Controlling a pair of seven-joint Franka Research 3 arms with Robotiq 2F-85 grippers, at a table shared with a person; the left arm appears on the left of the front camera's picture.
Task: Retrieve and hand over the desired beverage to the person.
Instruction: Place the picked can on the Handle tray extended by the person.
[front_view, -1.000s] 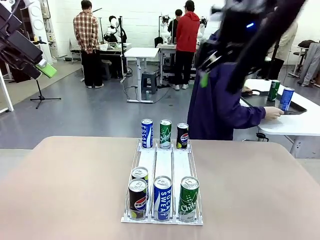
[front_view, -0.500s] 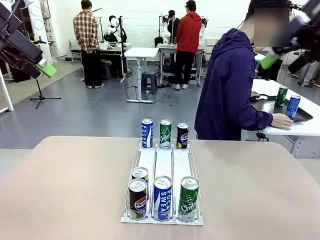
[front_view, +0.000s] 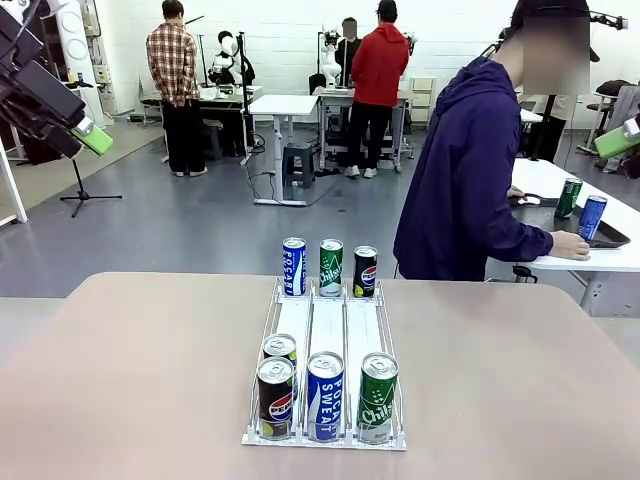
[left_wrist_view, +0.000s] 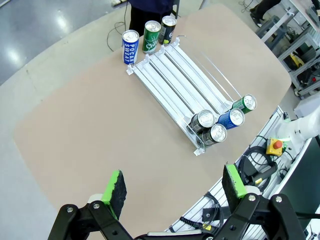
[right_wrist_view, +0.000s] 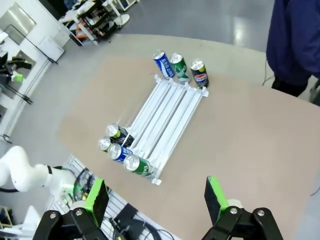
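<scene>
The cans are standing upright in the white wire rack (front_view: 326, 330) at the middle of the table (front_view: 120, 380), long axes vertical: three at the rack's 12 o'clock end – a blue Pocari Sweat can (front_view: 293, 266), a green Chilsung can (front_view: 331, 267), a black Pepsi can (front_view: 365, 271) – and four at its 6 o'clock end, nearest you. The rack's lanes are running from 6 to 12 o'clock.

The person (front_view: 470, 180) is standing beyond the table's far edge at about 1 o'clock, turned toward a side table (front_view: 600, 255), so which drink is wanted isn't showing. You are better off waiting for a pointing hand before committing.

Both arms are hanging high above the table. The left gripper (left_wrist_view: 172, 185) is standing fully spread and holding nothing; the right gripper (right_wrist_view: 155, 195) is likewise wide and empty. When you are descending, be coming straight down over one can, jaws either side, clear of its neighbours.
</scene>
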